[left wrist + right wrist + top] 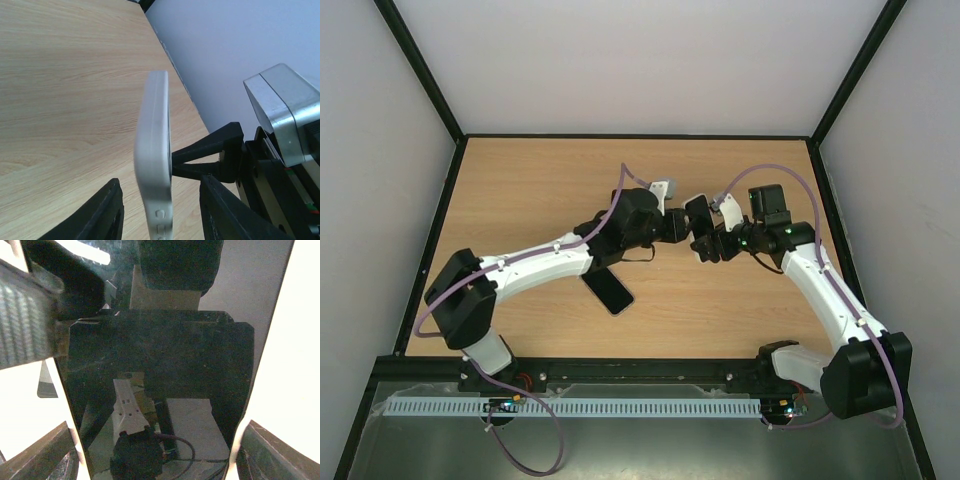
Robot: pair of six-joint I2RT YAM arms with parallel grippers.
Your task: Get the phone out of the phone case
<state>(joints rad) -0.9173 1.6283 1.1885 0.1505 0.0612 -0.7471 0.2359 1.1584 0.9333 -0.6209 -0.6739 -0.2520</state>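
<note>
The phone in its case (698, 212) is held up in the air above the table's middle, between my two grippers. In the left wrist view the case (155, 140) shows edge-on and looks pale grey, with side buttons at the bottom. My left gripper (160, 182) is open, with a finger on each side of the case and a gap to each. My right gripper (703, 236) is shut on the cased phone. Its black fingers (205, 150) meet the case from the right. The right wrist view shows the glossy black screen (160, 355) filling the space between the right gripper's (157, 440) fingers.
A second glossy black phone (608, 291) lies flat on the wooden table (520, 190), partly under my left forearm. Black frame rails run along the table's edges. The right wrist's silver camera block (285, 115) sits close to the left gripper.
</note>
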